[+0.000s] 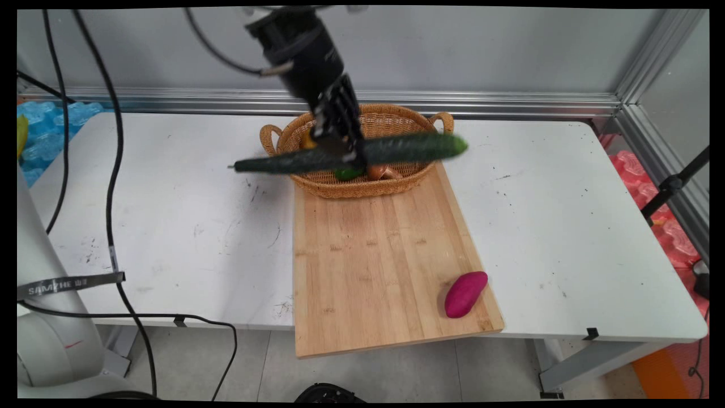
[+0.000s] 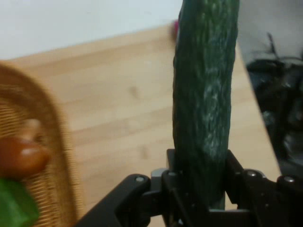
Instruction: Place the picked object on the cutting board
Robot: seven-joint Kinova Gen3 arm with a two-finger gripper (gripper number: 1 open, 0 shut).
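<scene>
Hand (image 1: 340,148) clamps a cucumber (image 1: 396,148) above the wicker basket (image 1: 396,122); the dark strap at left reads "SAMZHE".

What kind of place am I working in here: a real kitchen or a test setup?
Likely a lab test bench: a bare white table framed by aluminium rails, loose black cables, and a long dark green cucumber in the black two-finger gripper.
</scene>
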